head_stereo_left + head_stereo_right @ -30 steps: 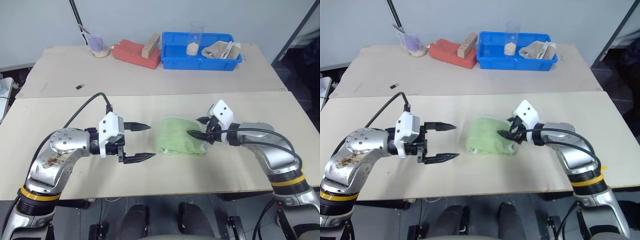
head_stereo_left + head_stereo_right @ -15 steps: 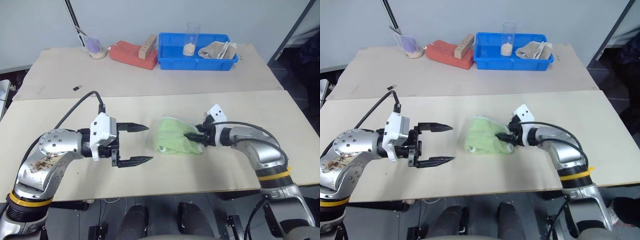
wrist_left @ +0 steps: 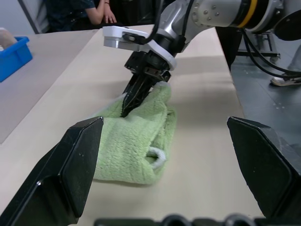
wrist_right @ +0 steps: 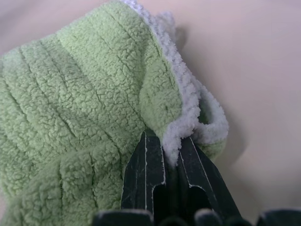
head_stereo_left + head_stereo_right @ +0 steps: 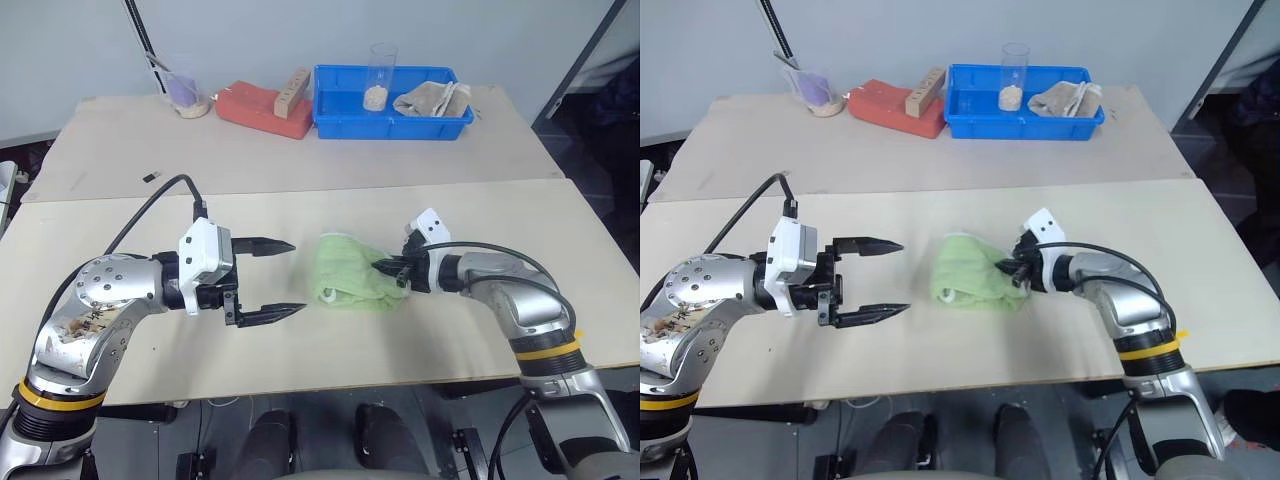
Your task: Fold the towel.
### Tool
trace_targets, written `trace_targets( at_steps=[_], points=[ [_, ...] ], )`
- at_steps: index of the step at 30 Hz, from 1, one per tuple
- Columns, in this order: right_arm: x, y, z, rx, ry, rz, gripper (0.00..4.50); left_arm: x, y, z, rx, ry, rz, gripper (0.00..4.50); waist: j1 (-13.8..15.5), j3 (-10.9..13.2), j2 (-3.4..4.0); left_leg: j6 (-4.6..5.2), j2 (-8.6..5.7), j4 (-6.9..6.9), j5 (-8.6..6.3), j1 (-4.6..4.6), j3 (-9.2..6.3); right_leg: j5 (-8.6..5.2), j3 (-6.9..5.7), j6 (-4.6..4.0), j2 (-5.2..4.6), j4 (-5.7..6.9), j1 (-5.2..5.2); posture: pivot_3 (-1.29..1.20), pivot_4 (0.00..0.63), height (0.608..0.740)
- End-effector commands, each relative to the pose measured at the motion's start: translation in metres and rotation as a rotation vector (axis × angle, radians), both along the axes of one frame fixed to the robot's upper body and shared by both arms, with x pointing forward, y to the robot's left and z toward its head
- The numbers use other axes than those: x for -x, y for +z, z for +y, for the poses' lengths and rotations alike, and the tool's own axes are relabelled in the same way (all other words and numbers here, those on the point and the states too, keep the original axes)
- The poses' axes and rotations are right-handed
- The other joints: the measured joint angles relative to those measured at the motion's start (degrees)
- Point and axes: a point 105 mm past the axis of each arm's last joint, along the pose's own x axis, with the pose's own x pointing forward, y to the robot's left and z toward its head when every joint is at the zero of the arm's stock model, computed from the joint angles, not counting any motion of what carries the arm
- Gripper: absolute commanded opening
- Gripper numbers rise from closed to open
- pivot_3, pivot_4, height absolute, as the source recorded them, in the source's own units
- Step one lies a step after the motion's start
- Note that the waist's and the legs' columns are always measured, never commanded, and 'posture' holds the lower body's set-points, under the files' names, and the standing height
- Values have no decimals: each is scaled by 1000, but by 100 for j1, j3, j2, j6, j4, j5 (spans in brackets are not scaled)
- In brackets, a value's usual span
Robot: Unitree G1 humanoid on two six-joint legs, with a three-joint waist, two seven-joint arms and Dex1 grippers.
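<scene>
Surface: I see two pale wooden tabletops (image 5: 300,360) butted together, the seam running across between the near one and the far one.
Room: a plain grey wall stands behind the far table; in the left wrist view a seated person (image 3: 89,12) is cut off at the top edge.
Far table: a blue plastic tray (image 5: 345,110) holds a clear glass and a beige-grey cloth; beside it lie a red block and a purple-tinted cup.
Towel: the light green fluffy towel with white trim (image 5: 345,272) lies bunched on the near table, between my two arms.
Right gripper (image 4: 171,162): its black fingers are pinched together on the towel's white trimmed edge.
Left gripper (image 5: 285,278): fingers spread wide, hovering beside the towel, apart from it.
Hard to make out: I cannot find the towel's logo; folds hide its underside.
</scene>
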Motion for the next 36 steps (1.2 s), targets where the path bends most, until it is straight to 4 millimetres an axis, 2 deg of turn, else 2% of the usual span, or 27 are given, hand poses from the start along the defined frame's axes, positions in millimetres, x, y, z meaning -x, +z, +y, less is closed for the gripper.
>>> trace_targets(
  at_steps=[1, 8, 15, 18, 22, 25, 29, 34, 35, 36],
  points=[
    [-3, 36, -1, -10, 25, -142, 49, 0, 14, 3, 22, 24, -60, 4500, -1, 0, 0, 0, 0, 0, 0, -1, 0, 0, 0, 0, -1, -1, 0, 0, 150, 740],
    [-12, 61, -11, 25, 9, -253, 49, -4, 18, 5, 35, 49, -76, 4500, 2, 0, 0, 0, 0, 0, 0, -1, 0, 0, 0, 0, -2, -2, 0, 0, 150, 740],
    [-50, 74, -46, 121, -122, -324, 49, -13, 26, 4, 61, 67, -109, 4500, -3, 0, 0, 0, -4, 0, 0, -1, 5, 0, 1, 0, -2, -3, 0, 0, 150, 740],
    [-65, 68, -66, 141, -220, -266, 49, -15, 29, 5, 70, 81, -122, 4500, -9, 0, 0, 0, -3, -3, 0, -3, 7, 0, 1, 0, -2, -4, -2, 0, 150, 740],
    [-82, 57, -81, 137, -325, -219, 49, -15, 28, 6, 68, 83, -100, 4500, -16, 0, 0, -1, -3, -4, 0, -2, 8, 1, 2, -1, -3, -5, -2, 0, 150, 740],
    [-86, 58, -84, 135, -341, -234, 1163, -13, 27, 6, 62, 81, -75, 4500, -20, 0, 0, -1, -2, -7, 0, -3, 8, 1, 4, -1, -3, -2, -4, 0, 150, 740],
    [-85, 74, -85, 94, -330, -271, 2459, -15, 27, 12, 60, 120, -88, 4500, -21, 0, 0, -1, 0, -7, 0, -12, 6, 1, 4, 0, -7, 2, -9, 0, 150, 740],
    [-75, 109, -82, 11, -302, -354, 4221, -17, 19, 30, 8, 208, -79, 4500, -21, 1, 1, -1, 1, -7, 0, -12, 5, 1, 4, 1, -7, 1, -10, 0, 150, 740],
    [-70, 117, -79, -6, -276, -372, 4481, -19, 16, 37, -12, 245, -72, 4500, -25, 2, 3, -1, 2, -9, 0, -12, 5, 1, 4, 1, -7, 2, -11, 0, 150, 740],
    [-63, 124, -77, -9, -243, -396, 4481, -21, 13, 45, -36, 293, -73, 4500, -23, 2, 4, -1, 3, -11, 0, -12, 5, 1, 4, 1, -6, 3, -13, 0, 150, 740]
  ],
)
